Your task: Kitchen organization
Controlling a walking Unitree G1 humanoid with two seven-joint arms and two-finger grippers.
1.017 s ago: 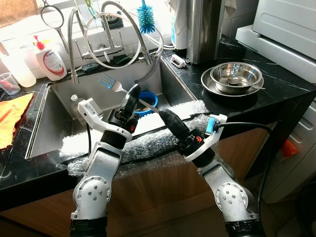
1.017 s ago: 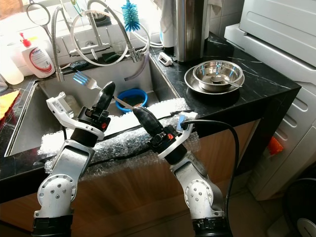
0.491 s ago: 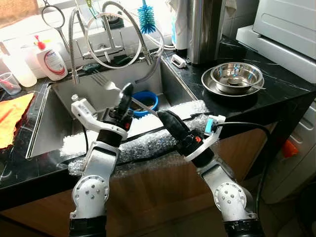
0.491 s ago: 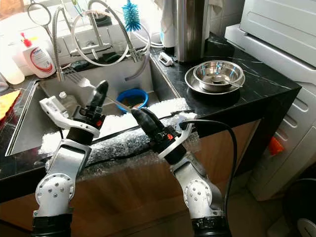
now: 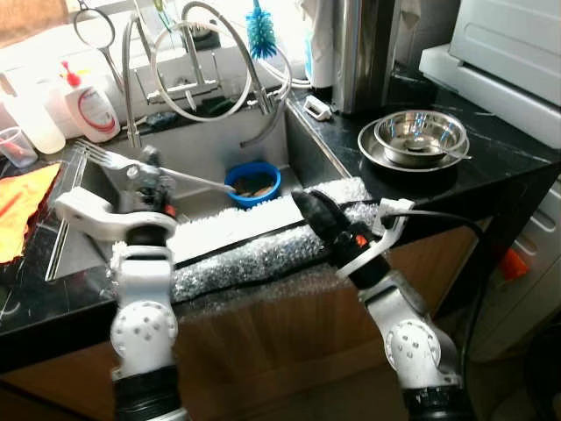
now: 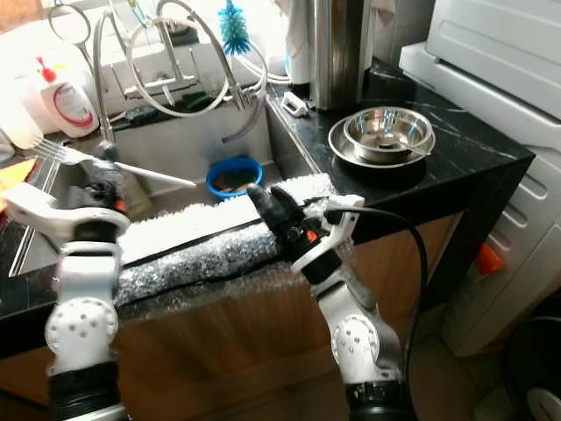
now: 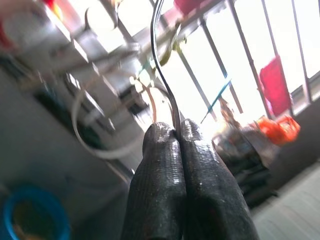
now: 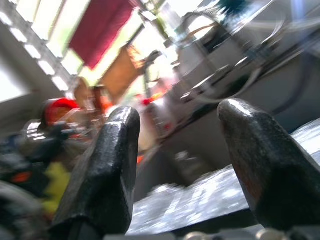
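From the head views, the job looks under way but unfinished: the left hand [image 5: 151,168] holds a fork [image 5: 131,164] above the sink [image 5: 202,153], not yet put anywhere. A blue bowl [image 5: 252,182] in the sink holds what may be brownish scraps, though blur hides detail. On the worktop [image 5: 491,149], a steel bowl [image 5: 419,133] sits in a plate with a utensil inside. The left wrist view shows fingertips [image 7: 162,150] pinched on the fork's handle. In the right wrist view, the right hand [image 8: 180,130] gapes wide, holding nothing.
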